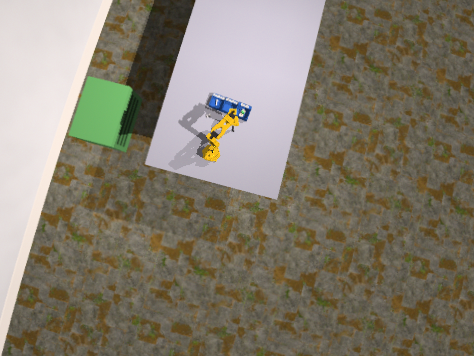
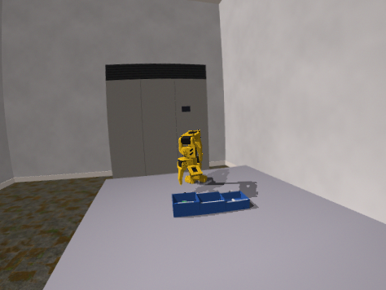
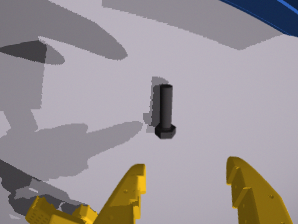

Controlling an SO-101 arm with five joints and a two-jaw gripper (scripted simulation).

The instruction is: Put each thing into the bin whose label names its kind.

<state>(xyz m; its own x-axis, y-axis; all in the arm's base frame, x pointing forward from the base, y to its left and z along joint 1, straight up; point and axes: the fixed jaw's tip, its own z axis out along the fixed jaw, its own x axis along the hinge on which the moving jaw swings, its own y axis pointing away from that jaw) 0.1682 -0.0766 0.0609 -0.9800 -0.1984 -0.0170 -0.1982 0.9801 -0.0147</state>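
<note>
A dark bolt (image 3: 162,111) lies on the grey table, just ahead of my gripper (image 3: 186,165) and apart from it. The fingers stand apart with nothing between them. In the exterior view the bins (image 2: 209,202) stand in front of the yellow arm, whose gripper (image 2: 191,177) hangs low behind their left end. A small grey thing (image 3: 27,50) lies on the table to the left.
The arm's base (image 1: 211,151) sits near the table's back edge. A green cabinet (image 1: 102,113) stands on the floor left of the table. A wall runs along the table's right side in the exterior view.
</note>
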